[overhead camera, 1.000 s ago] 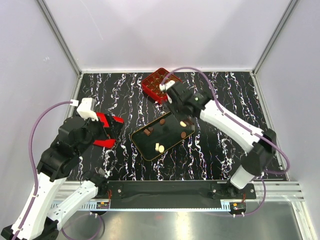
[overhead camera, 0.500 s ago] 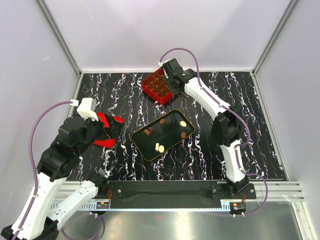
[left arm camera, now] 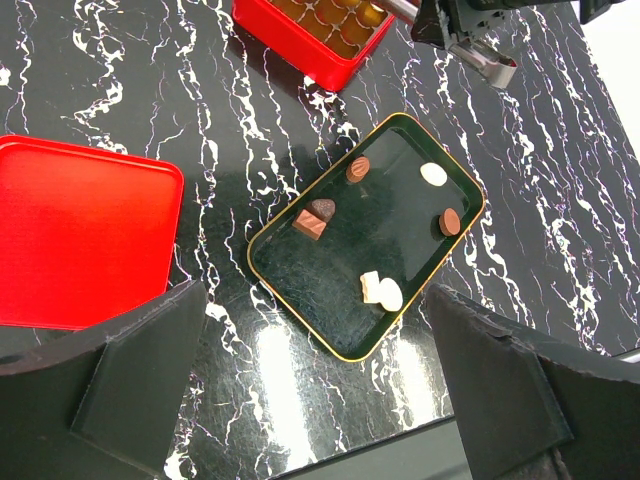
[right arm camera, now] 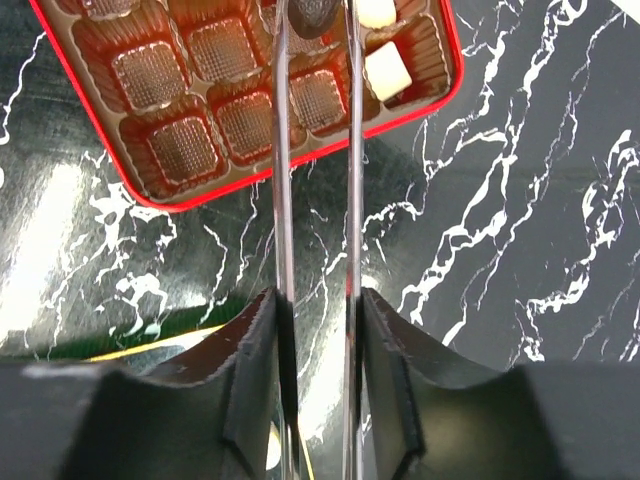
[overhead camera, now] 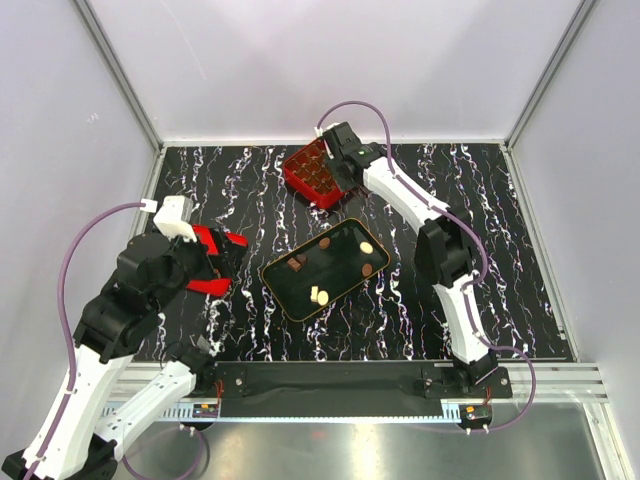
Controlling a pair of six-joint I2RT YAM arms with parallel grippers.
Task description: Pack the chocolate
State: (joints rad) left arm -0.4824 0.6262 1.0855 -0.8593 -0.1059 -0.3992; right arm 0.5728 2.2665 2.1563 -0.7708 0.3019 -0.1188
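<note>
Crosswise, the dark chocolate [right arm camera: 316,14] spans the right fingers [right arm camera: 283,150].

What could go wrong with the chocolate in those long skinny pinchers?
1. The right gripper pinches the dark chocolate between very thin fingers above the red box. It might slip and fall into the wrong cup.
2. A white chocolate sits in the cup right beside those fingers. Going down could bump it.

Black white-veined table [left arm camera: 560,200], red gridded box [left arm camera: 318,45], gold-rimmed black tray [left arm camera: 400,225], brown and cream chocolate [left arm camera: 451,221].
</note>
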